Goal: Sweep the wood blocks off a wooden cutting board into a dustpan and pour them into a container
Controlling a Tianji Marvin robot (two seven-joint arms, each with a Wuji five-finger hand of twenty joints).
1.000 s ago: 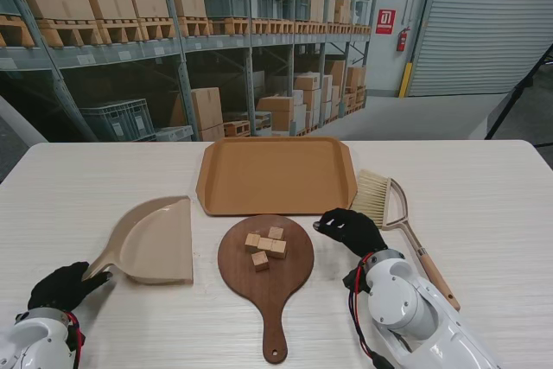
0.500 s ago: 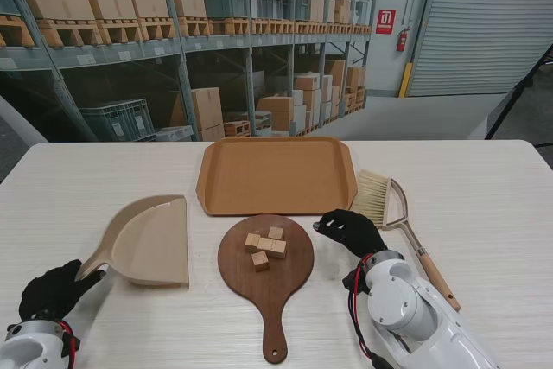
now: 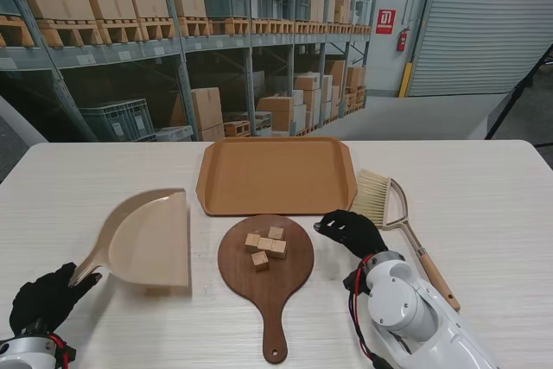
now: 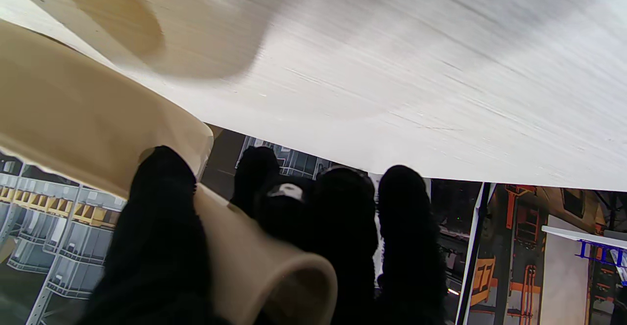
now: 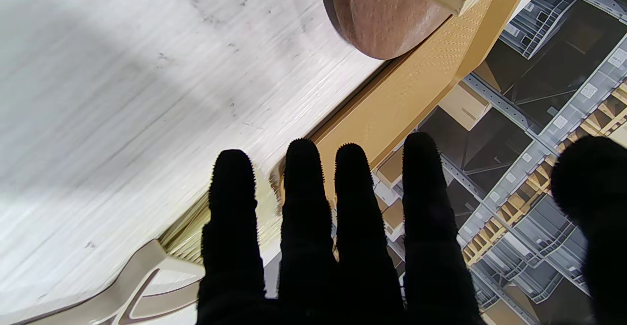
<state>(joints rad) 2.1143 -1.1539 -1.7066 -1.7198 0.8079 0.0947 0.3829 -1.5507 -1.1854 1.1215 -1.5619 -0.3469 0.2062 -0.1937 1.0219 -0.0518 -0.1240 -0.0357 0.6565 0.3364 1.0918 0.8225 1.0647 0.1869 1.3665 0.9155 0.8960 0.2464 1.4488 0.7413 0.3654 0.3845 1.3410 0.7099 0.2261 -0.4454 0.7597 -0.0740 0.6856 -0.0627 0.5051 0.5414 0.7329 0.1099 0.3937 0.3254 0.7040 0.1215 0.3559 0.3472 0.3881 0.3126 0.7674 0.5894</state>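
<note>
Five small light wood blocks point(image 3: 265, 246) are sitting in a loose cluster on the round dark-brown wooden cutting board point(image 3: 264, 276), toward its side farther from me, none of them swept off yet. Left of that board, the beige plastic dustpan point(image 3: 149, 242) is hanging tilted off the pale wood-grain table point(image 3: 484, 196), its open edge facing the board; the black-gloved left hand point(image 3: 43, 300) is wrapping its fingers point(image 4: 161, 227) around the dustpan's handle. Right of the board, the black-gloved right hand point(image 3: 350, 232) is hovering with fingers spread and gripping nothing, just short of the pale-bristled hand brush with a wooden handle point(image 3: 402, 224). Beyond the board, farther from me, the tan rectangular plastic tray point(image 3: 276, 174) is lying flat, probably the container.

By my judgement the tool-pickup step is underway. Next, the right hand needs to close on the brush handle, while the dustpan's lip needs setting flush against the board's edge so blocks are not slipping underneath.
</note>
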